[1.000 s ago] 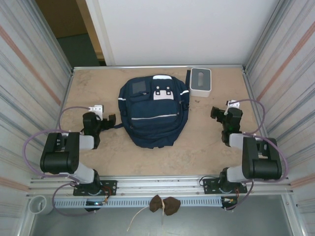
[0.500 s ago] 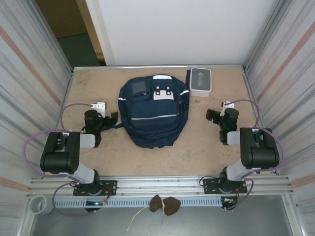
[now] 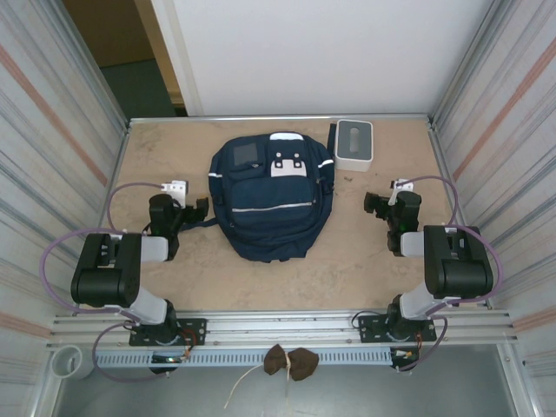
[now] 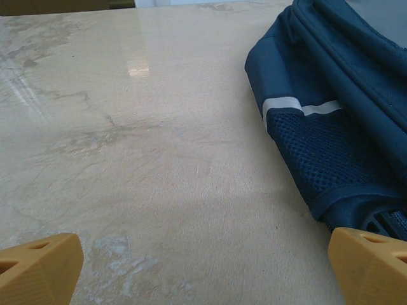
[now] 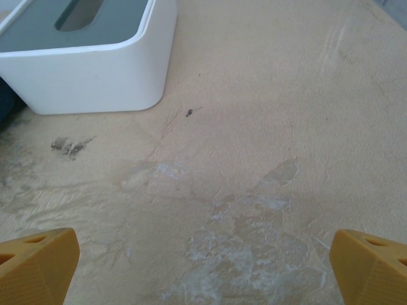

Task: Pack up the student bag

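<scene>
1. We are seeing the student bag [image 3: 272,198] lying flat mid-bench, closer to the far edge than the near one, front pockets facing up.
2. Open bench [image 3: 347,261] is running along the near edge and out toward both side edges. A white box [image 3: 354,144] is sitting just beside the bag's far right corner, by the far edge.
3. The left gripper [image 3: 177,208] is hanging low just beside the bag's left side, fingers spread wide with nothing between them. Its arm is folding back toward the near left corner.
4. The right gripper [image 3: 396,205] is sitting apart from the bag's right side, facing the white box, fingers likewise spread and empty.
5. Against a second ago, we are finding both grippers shifted slightly toward the bag, the right one more. The bag and box are lying where they were.
</scene>
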You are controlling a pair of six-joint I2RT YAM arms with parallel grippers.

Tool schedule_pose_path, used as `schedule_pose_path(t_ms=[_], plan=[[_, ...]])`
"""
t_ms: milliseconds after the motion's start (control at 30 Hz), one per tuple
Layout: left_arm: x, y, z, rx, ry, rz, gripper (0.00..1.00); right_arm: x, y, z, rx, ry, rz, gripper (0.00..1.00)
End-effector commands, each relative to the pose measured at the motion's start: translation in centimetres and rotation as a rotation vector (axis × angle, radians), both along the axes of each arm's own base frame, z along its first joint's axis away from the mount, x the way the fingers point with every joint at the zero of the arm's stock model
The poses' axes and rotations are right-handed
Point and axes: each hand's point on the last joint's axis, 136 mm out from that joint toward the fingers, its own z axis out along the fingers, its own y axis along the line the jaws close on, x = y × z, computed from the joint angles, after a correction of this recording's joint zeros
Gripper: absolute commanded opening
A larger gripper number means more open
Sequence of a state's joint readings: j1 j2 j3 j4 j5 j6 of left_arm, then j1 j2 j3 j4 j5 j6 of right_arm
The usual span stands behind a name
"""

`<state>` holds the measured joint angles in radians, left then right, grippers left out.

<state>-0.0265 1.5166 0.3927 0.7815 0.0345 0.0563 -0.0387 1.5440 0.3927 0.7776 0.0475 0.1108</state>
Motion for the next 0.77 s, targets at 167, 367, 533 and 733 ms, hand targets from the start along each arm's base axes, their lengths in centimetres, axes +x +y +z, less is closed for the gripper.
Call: schedule_pose_path(t_ms=[167,367,533,733], plan=[[0.66,0.07,1.1,0.016,-0.031,-0.011,0.99,0.83,0.26,1.34,-0.015,-0.039,0.021,0.99],[0.67,0.08,1.1,0.016,-0.031,-0.01,0.99,0.86,0.23,1.38,-0.015,-0.04,0.02,0.99],[0.67,0.07,1.1,0.016,-0.031,-0.011,0.99,0.82,0.4,1.21,-0.015,-0.035,0.031,0.99],[0.67,0.1,1.1,0.016,-0.031,-0.009,0.99,0.79,0.45,1.25,-0.01,-0.04,0.037,0.99]])
